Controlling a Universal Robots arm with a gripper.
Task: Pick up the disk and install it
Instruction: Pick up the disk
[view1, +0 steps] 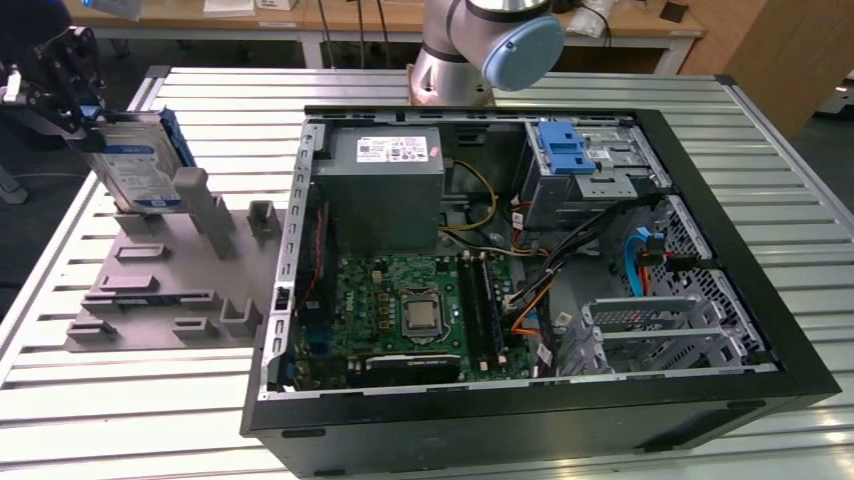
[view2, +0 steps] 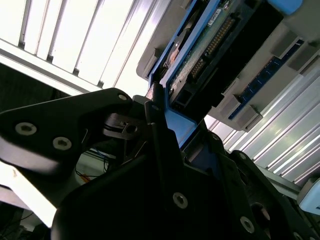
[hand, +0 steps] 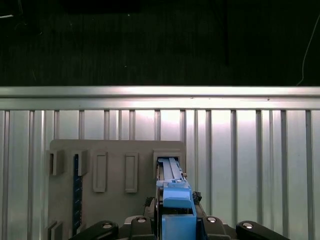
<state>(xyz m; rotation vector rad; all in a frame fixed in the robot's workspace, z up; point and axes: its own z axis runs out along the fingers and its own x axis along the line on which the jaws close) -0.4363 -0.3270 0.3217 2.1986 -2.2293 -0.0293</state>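
Slatted metal table (view1: 134, 400), pale, ribbed lengthwise. An open black computer case (view1: 534, 430) lies on its side mid-table, with the motherboard (view1: 400, 310), grey power-supply box (view1: 380, 185) and a metal drive cage with a blue latch (view1: 581, 160) exposed. The arm's base (view1: 487, 40) stands behind the case.

A grey slotted holder (view1: 147, 300) sits on the table at the exterior view's left, just beside the case.

The disk (view1: 138, 165) is at the far end of that holder, well apart from the case. It stands on edge and leans slightly, label face toward the camera, with a blue rail along its side. Its lower end is down among the holder's posts; cannot tell whether it is seated in a slot or lifted just clear. In the first wrist view the disk (hand: 172, 190) shows edge-on, in line with the holder's end slot.

The end effector (view1: 83, 118) is directly over the disk, about a quarter open, stopped on its upper end. In the second wrist view a black finger (view2: 156, 120) presses against the blue rail, and the disk's circuit board and connector (view2: 207, 47) extend beyond it.
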